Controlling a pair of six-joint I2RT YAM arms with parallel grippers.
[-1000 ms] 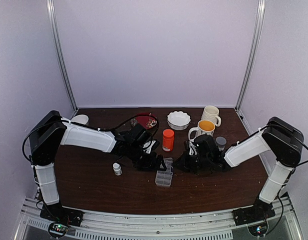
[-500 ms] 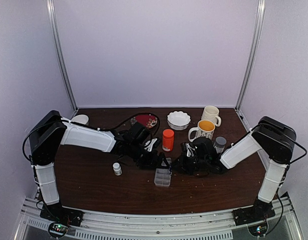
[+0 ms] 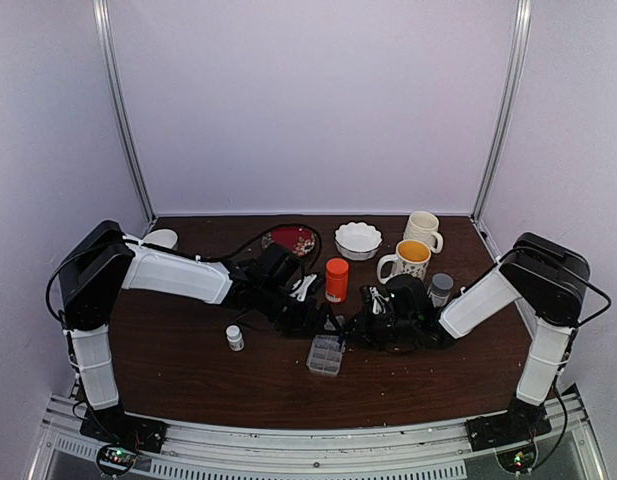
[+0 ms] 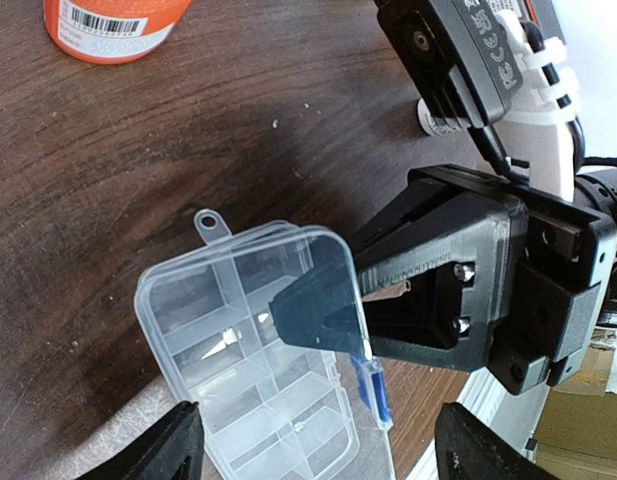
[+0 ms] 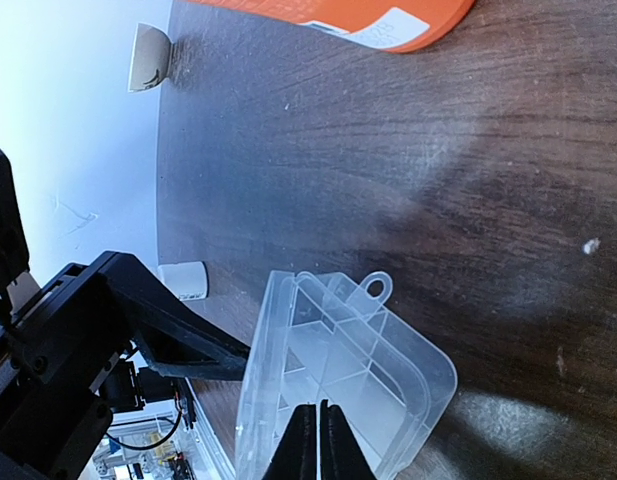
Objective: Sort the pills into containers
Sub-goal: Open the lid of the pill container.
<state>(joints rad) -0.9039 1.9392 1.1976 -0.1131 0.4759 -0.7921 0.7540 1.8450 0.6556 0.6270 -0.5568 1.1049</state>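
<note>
Crowding the pill organizer (image 3: 326,355): orange bottle (image 3: 336,279) at twelve o'clock, white bottle (image 3: 234,338) at nine. Straddled by the spread left gripper (image 4: 313,445); right gripper (image 5: 318,440), pressed together, at its lid from two o'clock.

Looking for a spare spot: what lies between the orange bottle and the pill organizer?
Only bare tabletop, a few pale specks, between orange bottle and pill organizer; both wrist views show it.

Left end effector (image 4: 323,445): jaws spread wide. Right end effector (image 5: 318,440): jaws closed, tips just opposite the left.
</note>
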